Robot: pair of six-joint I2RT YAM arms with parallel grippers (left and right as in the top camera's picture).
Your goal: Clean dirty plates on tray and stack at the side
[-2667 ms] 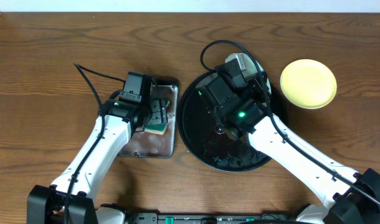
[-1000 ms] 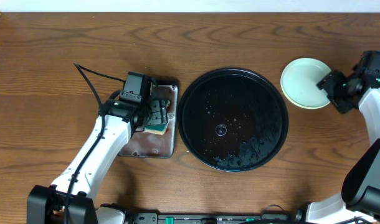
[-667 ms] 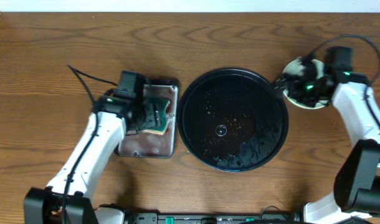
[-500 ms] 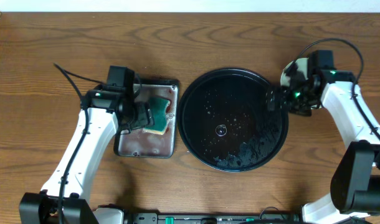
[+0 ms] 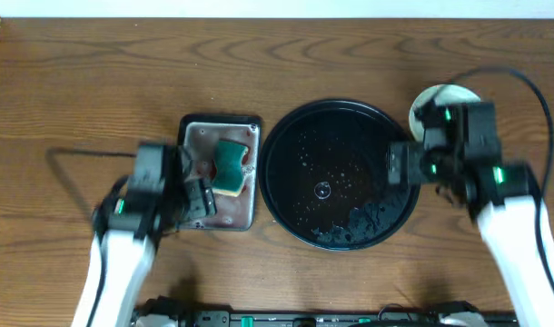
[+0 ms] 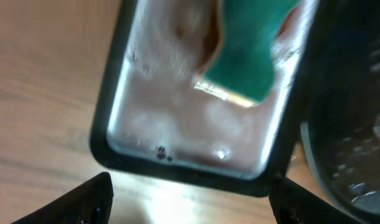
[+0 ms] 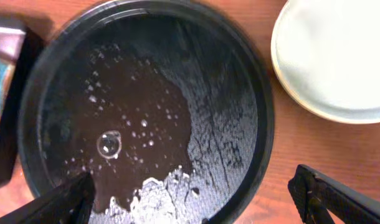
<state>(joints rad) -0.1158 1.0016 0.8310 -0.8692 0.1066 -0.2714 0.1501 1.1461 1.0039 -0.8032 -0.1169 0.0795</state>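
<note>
Overhead: tray (image 5: 300,136) sits mid-table and holds only water beads and a foamy wet patch (image 5: 372,216) on the side nearest me. The plates (image 5: 438,94) are off its far-right side on the table (image 5: 95,73), just beside the rim, and my right arm (image 5: 513,227) covers most of them here. Right wrist view: the top plate (image 7: 339,50) is pale mint and looks clean. A yellowish edge shows under it, but I can't count how many are stacked. My right gripper (image 5: 402,165) hangs over the tray's right side, jaws spread wide, nothing between them. My left gripper (image 5: 197,184) is at the left edge of the grey pan (image 5: 204,213), also released and holding nothing. Left wrist view shows both fingertips (image 6: 93,198) low in frame and well apart. The sponge (image 5: 230,163) lies in the right half of the pan, green side up, with its yellow layer showing at the near edge and reddish smears on the pan floor around it. The pan is just left of the tray; touching or a thin gap, can't tell
</note>
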